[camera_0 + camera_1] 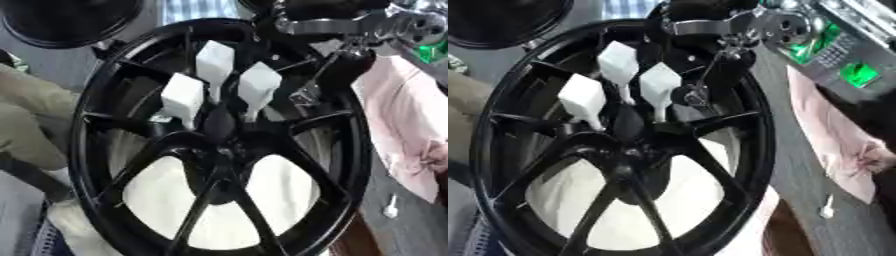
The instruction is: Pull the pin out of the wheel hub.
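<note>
- Wheel hub: I see a black spoked rim filling most of the frame, standing nearly face-on to my camera, with pale surface showing through its lower openings.
- Pins: three white, cube-headed pins stand in the hub's centre, above the middle of the frame; the left one, the middle one and the right one sit close together, stems pointing down into the bore.
- Right hand: my black-and-silver arm enters from the upper right; the hand lies over the rim's top edge, just above the pins. I cannot tell whether its fingers are released or grasping anything.
- Pink cloth: lies on the grey counter at the right edge.
- Left hand: outside both views.
</note>
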{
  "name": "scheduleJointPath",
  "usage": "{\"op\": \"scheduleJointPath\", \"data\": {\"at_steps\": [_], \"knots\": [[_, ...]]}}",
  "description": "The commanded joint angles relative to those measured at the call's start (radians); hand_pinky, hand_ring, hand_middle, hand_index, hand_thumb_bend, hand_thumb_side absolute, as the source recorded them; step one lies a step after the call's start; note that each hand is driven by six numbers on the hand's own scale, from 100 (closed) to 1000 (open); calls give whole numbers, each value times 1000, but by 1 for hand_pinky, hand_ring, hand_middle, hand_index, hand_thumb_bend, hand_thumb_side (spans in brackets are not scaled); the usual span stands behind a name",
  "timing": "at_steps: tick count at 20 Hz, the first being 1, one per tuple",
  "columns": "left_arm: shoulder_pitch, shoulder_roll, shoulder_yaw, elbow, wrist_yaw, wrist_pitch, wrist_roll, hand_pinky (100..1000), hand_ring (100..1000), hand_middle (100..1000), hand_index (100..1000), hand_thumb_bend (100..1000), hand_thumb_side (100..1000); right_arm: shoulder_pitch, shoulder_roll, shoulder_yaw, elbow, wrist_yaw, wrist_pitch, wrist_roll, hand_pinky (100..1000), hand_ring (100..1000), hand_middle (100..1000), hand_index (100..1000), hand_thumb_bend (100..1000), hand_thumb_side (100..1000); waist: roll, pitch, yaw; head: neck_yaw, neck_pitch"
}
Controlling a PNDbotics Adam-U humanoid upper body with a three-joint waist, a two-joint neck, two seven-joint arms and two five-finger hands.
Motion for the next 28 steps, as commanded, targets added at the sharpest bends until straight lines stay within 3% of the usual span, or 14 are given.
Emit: {"op": "scheduleJointPath", "data": {"at_steps": [1,16,23,28], "knots": [[-13,12,1,-11,0,-1,-4,701,610,601,742,322,827,-17,-6,-5,9,-14,-3,7,792,751,745,808,321,100,0,-14,3,-7,-19],[-22,8,-4,-13,1,2,-9,702,610,602,741,321,828,-21,14,6,54,-31,-7,34,777,728,705,774,294,100,-3,-6,14,-17,-30],[-22,9,-6,-12,0,3,-11,702,611,603,741,320,829,-25,16,1,59,-53,9,33,725,654,631,721,200,100,-3,-8,13,-18,-33],[-21,9,-6,-11,-1,3,-12,702,612,604,741,320,829,-27,17,-2,63,-87,25,42,639,552,523,629,100,100,-3,-9,12,-17,-32]]}}
